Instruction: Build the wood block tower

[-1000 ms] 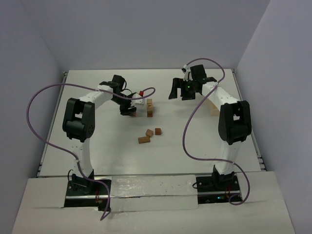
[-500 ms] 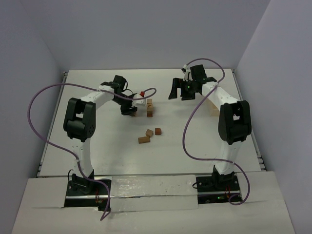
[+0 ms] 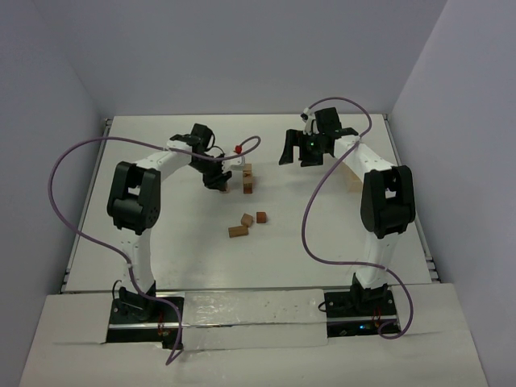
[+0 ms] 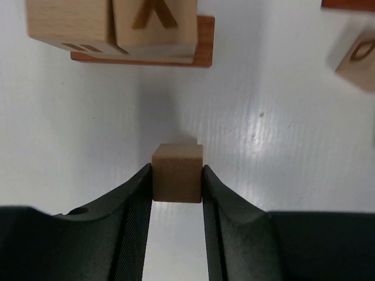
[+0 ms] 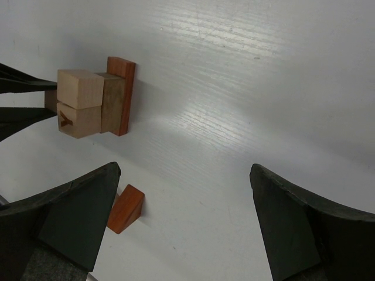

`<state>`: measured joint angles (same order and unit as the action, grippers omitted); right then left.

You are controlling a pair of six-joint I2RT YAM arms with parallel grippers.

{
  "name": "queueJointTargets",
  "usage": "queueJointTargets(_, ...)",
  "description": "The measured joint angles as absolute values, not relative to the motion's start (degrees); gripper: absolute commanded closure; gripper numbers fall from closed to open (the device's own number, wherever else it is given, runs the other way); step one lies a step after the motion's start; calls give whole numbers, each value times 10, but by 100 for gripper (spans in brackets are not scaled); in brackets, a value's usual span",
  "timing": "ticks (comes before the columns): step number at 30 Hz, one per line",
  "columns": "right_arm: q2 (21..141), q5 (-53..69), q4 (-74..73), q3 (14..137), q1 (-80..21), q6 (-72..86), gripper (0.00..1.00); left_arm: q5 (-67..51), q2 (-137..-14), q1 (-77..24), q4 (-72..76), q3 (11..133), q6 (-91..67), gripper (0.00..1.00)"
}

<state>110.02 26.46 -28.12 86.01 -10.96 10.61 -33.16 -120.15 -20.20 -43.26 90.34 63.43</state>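
1. Two pale, lettered blocks, a browner wood layer and a reddish-brown bar pressed together make up the tower (image 3: 247,179) so far, standing near the middle of the table (image 3: 161,242).
2. The left gripper (image 4: 177,175) is clamped on a small tan cube (image 4: 177,173) just beside the tower, its fingers (image 4: 136,216) flat against two opposite sides.
3. Whether that cube rests on the table or hangs just above it is hard to tell.
4. The right gripper (image 5: 187,216) hovers to the tower's right, jaws spread wide with nothing between them.
5. Three loose wood blocks (image 3: 247,219) lie together nearer the arm bases, apart from the tower.
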Motion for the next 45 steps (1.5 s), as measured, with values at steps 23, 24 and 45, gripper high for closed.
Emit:
queueJointTargets(23,1091,218,-278,858,-93,135,0,18,-1113,-283,-400,1103,-224,100)
queueJointTargets(24,1090,215,-279,858,-91,136,0,29,-1134,-285,-410,1119,-240,100)
queueJointTargets(45,1090,200,-279,860,-68,143,0,138,-1212,-360,-466,1159,-281,89)
